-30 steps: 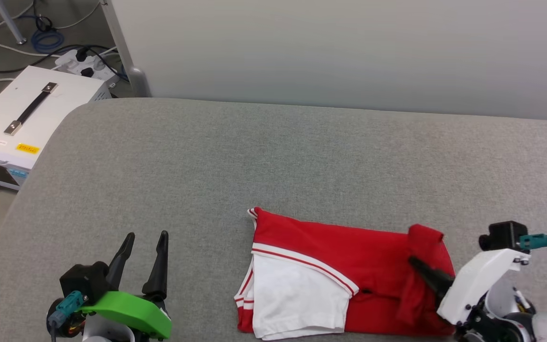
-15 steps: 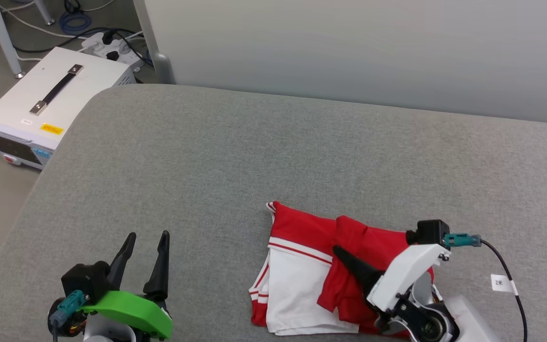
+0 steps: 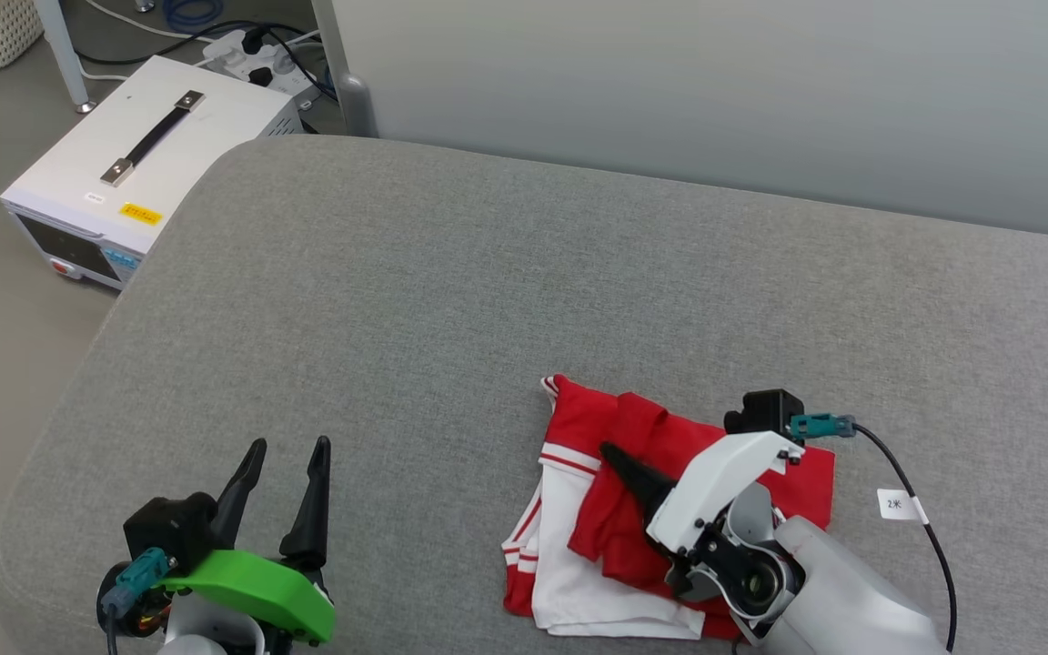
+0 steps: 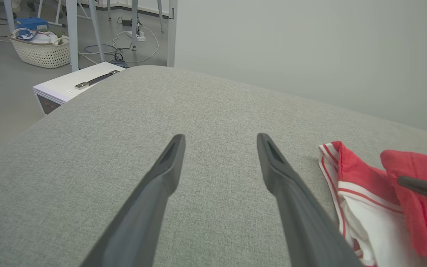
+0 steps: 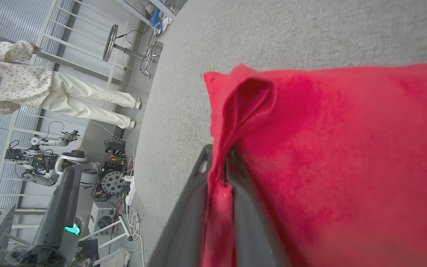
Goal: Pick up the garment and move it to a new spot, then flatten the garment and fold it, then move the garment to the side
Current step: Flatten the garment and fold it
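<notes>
We are at a grey fabric-covered table (image 3: 488,300) with a rounded left corner. It stands against a pale wall. On the floor past the table's far left corner sits a white box (image 3: 151,146) with a black carry handle. In the right wrist view a person (image 5: 50,89) in pale clothes stands away across the room. The garment (image 3: 619,537) lies near the table's front edge, right of the middle. It is bunched and partly folded, red cloth on top. A white sleeve with red-and-white trim shows at its left side, nearest the front edge. Our right gripper (image 3: 613,455) is over the garment. Its two dark fingers are pressed together on a raised fold of red cloth, which drapes over part of the white sleeve. Our left gripper (image 3: 289,446) sits near the table's front left corner, well apart from the garment. Its fingers are spread wide and it holds nothing. A black cable with a small white tag (image 3: 895,503) runs from the right wrist camera, just right of the garment.
</notes>
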